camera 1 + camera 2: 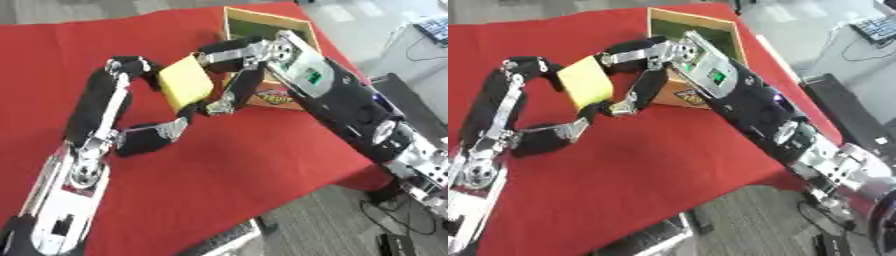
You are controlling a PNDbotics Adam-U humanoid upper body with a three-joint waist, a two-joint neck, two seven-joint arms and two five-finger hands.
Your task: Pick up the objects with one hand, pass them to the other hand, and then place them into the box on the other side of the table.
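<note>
A yellow block point(185, 81) hangs above the red tablecloth point(227, 165), between my two hands. My left hand point(131, 67) comes from the lower left; its fingers curl over the block's upper left edge and its thumb point(166, 131) reaches the lower edge. My right hand point(229, 54) comes from the right, with fingers on the block's upper right corner and the thumb point(222, 106) at its lower right. The open cardboard box point(297, 30) stands behind the right hand at the table's far right, its printed side point(278, 100) partly hidden by the right forearm.
The table's right edge runs diagonally just past the box, with grey floor beyond it. A keyboard point(878, 26) lies on a pale desk, and cables lie on that floor. A dark flat object point(232, 242) sits below the table's front edge.
</note>
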